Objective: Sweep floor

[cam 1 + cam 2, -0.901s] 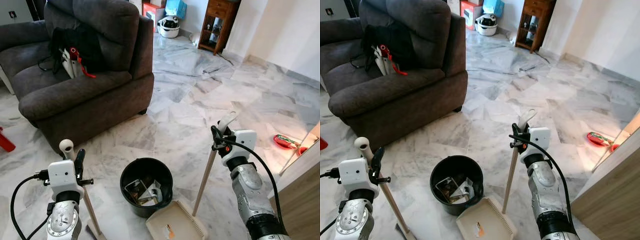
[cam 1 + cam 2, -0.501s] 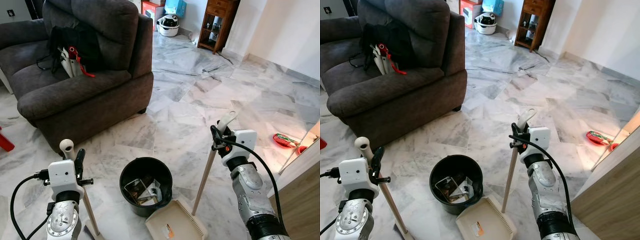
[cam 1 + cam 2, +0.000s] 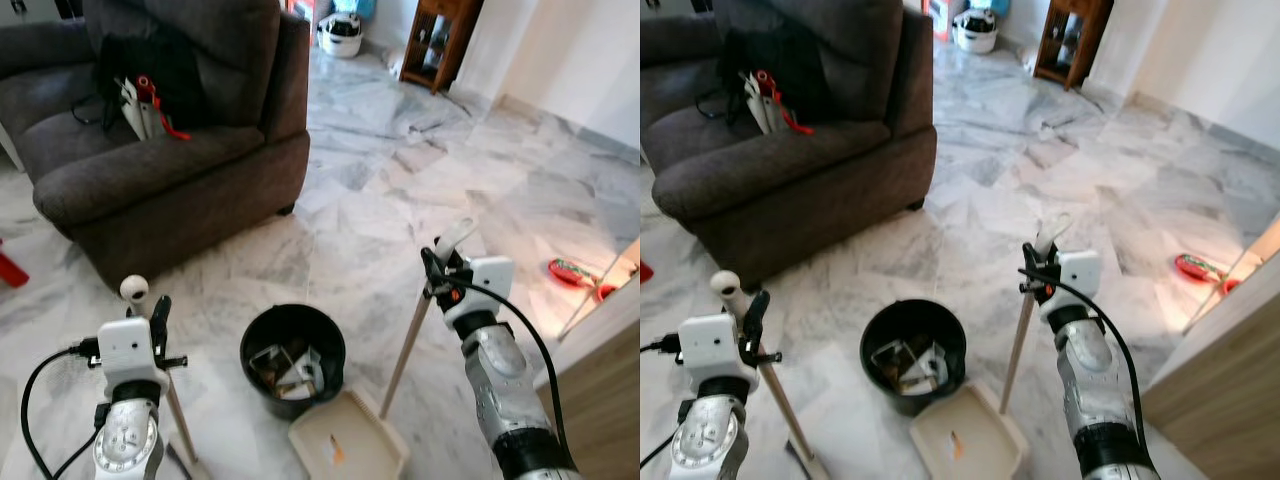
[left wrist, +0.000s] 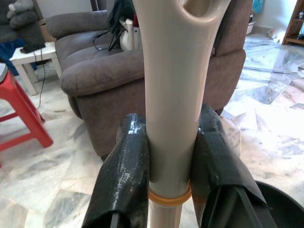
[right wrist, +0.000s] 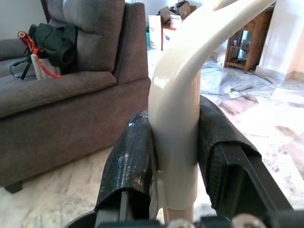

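Cream plastic broom handle (image 3: 150, 350) is clamped upright in the left claw (image 4: 166, 156); its head is cut off at the frame's lower edge. Between the arms, a round black bucket (image 3: 293, 360) holds crumpled litter. Just beside it lies a cream dustpan (image 3: 347, 445), its long handle (image 3: 415, 330) pinched by the right claw (image 5: 173, 156).

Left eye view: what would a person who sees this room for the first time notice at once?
First, the black bucket with scraps inside, on the marble floor directly before the robot, with the cream dustpan beside it. The right gripper holds the dustpan handle, and the left gripper holds the broom handle. Behind stands a dark grey sofa.
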Controlling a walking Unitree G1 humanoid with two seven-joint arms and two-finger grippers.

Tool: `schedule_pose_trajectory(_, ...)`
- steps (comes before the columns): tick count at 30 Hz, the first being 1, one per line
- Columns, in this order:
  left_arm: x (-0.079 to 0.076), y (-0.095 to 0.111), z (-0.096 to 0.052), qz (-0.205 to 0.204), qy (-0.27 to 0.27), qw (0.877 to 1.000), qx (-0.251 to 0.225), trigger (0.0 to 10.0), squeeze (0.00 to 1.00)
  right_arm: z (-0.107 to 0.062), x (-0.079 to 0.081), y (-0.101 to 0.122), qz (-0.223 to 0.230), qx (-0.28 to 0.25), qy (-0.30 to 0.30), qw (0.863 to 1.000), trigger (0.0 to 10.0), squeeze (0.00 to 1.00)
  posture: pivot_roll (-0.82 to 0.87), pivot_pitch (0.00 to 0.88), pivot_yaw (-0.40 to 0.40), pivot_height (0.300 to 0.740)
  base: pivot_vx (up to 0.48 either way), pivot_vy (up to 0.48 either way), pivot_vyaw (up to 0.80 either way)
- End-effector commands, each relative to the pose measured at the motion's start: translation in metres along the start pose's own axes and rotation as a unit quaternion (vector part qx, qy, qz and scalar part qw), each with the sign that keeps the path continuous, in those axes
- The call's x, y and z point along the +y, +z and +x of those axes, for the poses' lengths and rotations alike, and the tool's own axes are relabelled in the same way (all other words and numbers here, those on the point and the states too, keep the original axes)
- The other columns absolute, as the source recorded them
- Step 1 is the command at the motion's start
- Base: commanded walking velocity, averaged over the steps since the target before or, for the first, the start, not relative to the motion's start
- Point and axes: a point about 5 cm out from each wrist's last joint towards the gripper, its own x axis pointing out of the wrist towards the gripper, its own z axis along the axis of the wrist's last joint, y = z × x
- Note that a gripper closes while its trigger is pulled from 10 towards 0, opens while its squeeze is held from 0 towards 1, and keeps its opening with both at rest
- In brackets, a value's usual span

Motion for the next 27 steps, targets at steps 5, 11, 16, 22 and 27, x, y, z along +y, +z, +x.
schedule_pose_trajectory(5,-0.0004,0.0047,0.0003,0.001,0.000,1.000,-0.015,10.0,0.00,0.0036,0.0000,0.0129,0.004,-0.031,0.000,1.000,10.0,0.00,0.01,0.050,-0.061,0.740,-0.299,0.000,0.00)
schedule_pose_trajectory(11,-0.0006,0.0045,0.0006,0.001,0.000,1.000,-0.015,10.0,0.00,0.0036,0.0008,0.0132,0.005,-0.032,0.001,0.999,10.0,0.00,0.01,0.049,-0.061,0.740,-0.301,0.000,0.00)
schedule_pose_trajectory(16,-0.0007,0.0044,0.0007,0.001,-0.001,1.000,-0.015,10.0,0.00,0.0034,0.0024,0.0134,0.006,-0.033,0.004,0.999,10.0,0.00,0.01,0.048,-0.060,0.740,-0.301,0.000,0.00)
schedule_pose_trajectory(22,-0.0012,0.0038,0.0004,0.001,-0.002,1.000,-0.015,10.0,0.00,0.0030,0.0027,0.0132,0.007,-0.033,0.005,0.999,10.0,0.00,0.01,0.044,-0.062,0.740,-0.301,0.000,0.00)
schedule_pose_trajectory(27,-0.0023,0.0037,0.0006,0.000,-0.004,1.000,-0.016,10.0,0.00,0.0032,0.0029,0.0135,0.007,-0.034,0.006,0.999,10.0,0.00,0.01,0.030,-0.062,0.740,-0.300,0.000,0.00)
